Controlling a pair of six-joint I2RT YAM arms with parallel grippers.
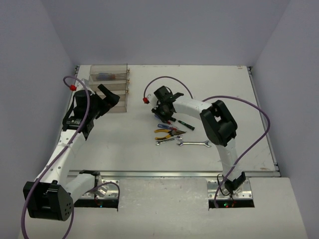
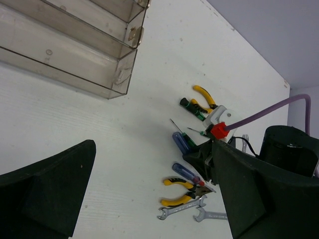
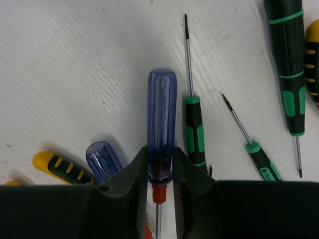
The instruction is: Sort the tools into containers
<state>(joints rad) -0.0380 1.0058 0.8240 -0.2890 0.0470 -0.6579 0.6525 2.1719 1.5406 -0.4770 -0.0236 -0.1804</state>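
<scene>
My right gripper [image 3: 162, 160] is shut on the lower handle of a blue screwdriver [image 3: 162, 112], low over the table; in the top view it [image 1: 165, 114] is over the tool pile. Beside it lie a second blue handle [image 3: 104, 158], three black-green screwdrivers [image 3: 195, 130] and a yellow pliers handle [image 3: 56, 166]. Yellow pliers [image 1: 167, 133] and two silver wrenches [image 1: 169, 141] lie just in front. My left gripper [image 1: 107, 97] is open and empty next to the clear containers [image 1: 110, 87], which also show in the left wrist view [image 2: 75, 55].
The farthest bin holds a blue and red tool [image 1: 106, 76]. A second pair of yellow pliers [image 2: 204, 97] lies behind the right wrist. Purple cables loop over both arms. A raised rail [image 1: 174, 174] borders the table's near edge.
</scene>
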